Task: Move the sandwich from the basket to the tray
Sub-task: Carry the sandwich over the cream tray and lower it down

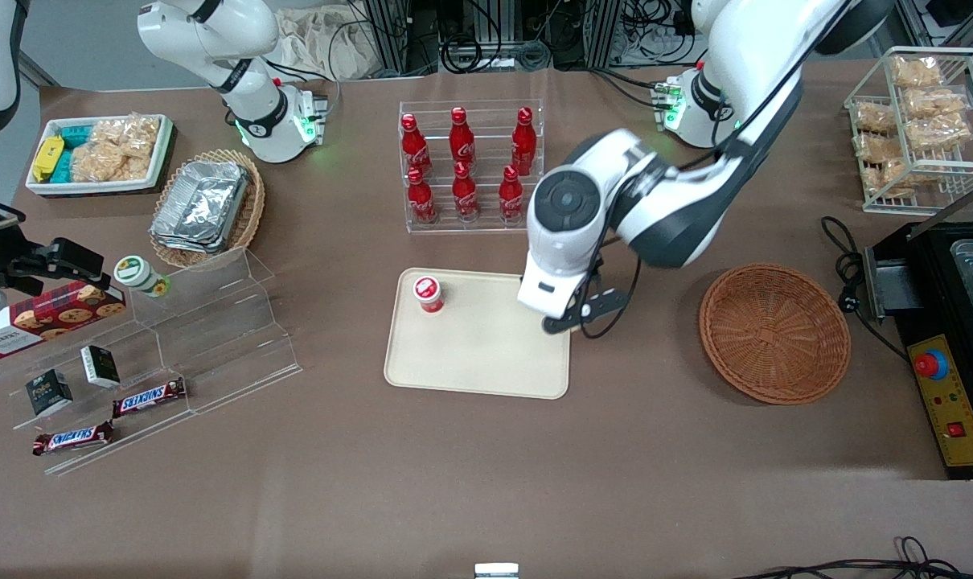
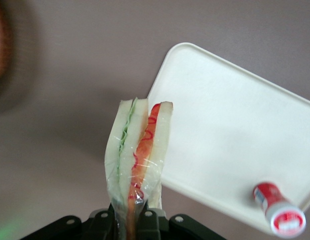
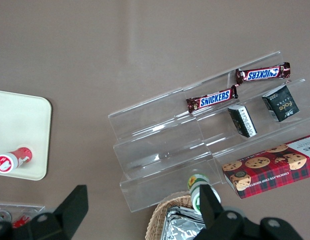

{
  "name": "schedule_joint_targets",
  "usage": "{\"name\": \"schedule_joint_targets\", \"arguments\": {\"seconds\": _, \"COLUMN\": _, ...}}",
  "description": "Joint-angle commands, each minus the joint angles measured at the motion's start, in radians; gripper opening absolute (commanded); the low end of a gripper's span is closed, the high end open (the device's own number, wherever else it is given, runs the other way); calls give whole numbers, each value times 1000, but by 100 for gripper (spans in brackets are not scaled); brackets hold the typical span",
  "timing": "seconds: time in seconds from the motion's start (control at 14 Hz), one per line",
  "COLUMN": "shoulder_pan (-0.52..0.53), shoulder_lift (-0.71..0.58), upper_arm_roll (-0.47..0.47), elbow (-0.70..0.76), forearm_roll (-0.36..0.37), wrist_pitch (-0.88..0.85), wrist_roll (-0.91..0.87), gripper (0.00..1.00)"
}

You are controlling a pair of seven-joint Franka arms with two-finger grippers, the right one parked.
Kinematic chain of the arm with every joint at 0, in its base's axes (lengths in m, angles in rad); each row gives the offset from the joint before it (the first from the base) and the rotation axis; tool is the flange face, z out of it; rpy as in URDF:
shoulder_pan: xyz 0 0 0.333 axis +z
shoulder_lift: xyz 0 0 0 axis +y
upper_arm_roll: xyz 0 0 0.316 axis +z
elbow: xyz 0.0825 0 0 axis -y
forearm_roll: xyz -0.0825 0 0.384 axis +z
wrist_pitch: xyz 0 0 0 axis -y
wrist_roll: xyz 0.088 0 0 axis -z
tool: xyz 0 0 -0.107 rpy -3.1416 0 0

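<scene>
Nearest the front camera, one cream tray lies on the bench, carrying one red-capped bottle standing near a corner. One gripper hangs over the tray's edge toward the working arm's end, fingers clamped on the single sandwich, held above the bench right at the tray's rim. One reddish wicker basket sits beside the tray, holding nothing that shows. Farther off, one clear rack holds six red bottles.

Risk, as a judgement: released here, the sandwich may land astride the rim and slide onto the bench. The film-wrapped wedge, pinched at one end, could also slip or topple.
</scene>
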Motion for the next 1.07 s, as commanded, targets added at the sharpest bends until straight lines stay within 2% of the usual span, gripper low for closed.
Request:
{"name": "schedule_joint_targets", "arguments": {"seconds": 0.0, "shoulder_pan": -13, "shoulder_lift": 121, "upper_arm_roll": -5, "elbow": 27, "forearm_roll": 79, "wrist_pitch": 82, "wrist_roll": -64, "gripper": 0}}
{"name": "schedule_joint_targets", "arguments": {"seconds": 0.36, "shoulder_pan": -25, "shoulder_lift": 222, "upper_arm_roll": 24, "elbow": 27, "forearm_roll": 99, "wrist_pitch": 213, "wrist_roll": -63, "gripper": 1}}
{"name": "schedule_joint_targets", "arguments": {"seconds": 0.43, "shoulder_pan": -40, "shoulder_lift": 232, "upper_arm_roll": 47, "elbow": 27, "forearm_roll": 100, "wrist_pitch": 222, "wrist_roll": -61, "gripper": 5}}
{"name": "schedule_joint_targets", "arguments": {"seconds": 0.5, "shoulder_pan": -54, "shoulder_lift": 239, "upper_arm_roll": 70, "elbow": 28, "forearm_roll": 99, "wrist_pitch": 227, "wrist_roll": -61, "gripper": 23}}
{"name": "schedule_joint_targets", "arguments": {"seconds": 0.57, "shoulder_pan": -56, "shoulder_lift": 244, "upper_arm_roll": 73, "elbow": 28, "forearm_roll": 99, "wrist_pitch": 240, "wrist_roll": -61, "gripper": 54}}
{"name": "schedule_joint_targets", "arguments": {"seconds": 0.64, "shoulder_pan": -56, "shoulder_lift": 244, "upper_arm_roll": 75, "elbow": 28, "forearm_roll": 100, "wrist_pitch": 250, "wrist_roll": -63, "gripper": 70}}
{"name": "schedule_joint_targets", "arguments": {"seconds": 0.79, "shoulder_pan": -54, "shoulder_lift": 232, "upper_arm_roll": 73, "elbow": 28, "forearm_roll": 97, "wrist_pitch": 245, "wrist_roll": -66, "gripper": 95}}
{"name": "schedule_joint_targets", "arguments": {"seconds": 0.86, "shoulder_pan": -54, "shoulder_lift": 212, "upper_arm_roll": 73, "elbow": 31, "forearm_roll": 91, "wrist_pitch": 233, "wrist_roll": -85, "gripper": 100}}
{"name": "schedule_joint_targets", "arguments": {"seconds": 1.0, "shoulder_pan": -45, "shoulder_lift": 122, "upper_arm_roll": 70, "elbow": 33, "forearm_roll": 85, "wrist_pitch": 172, "wrist_roll": -156, "gripper": 100}}
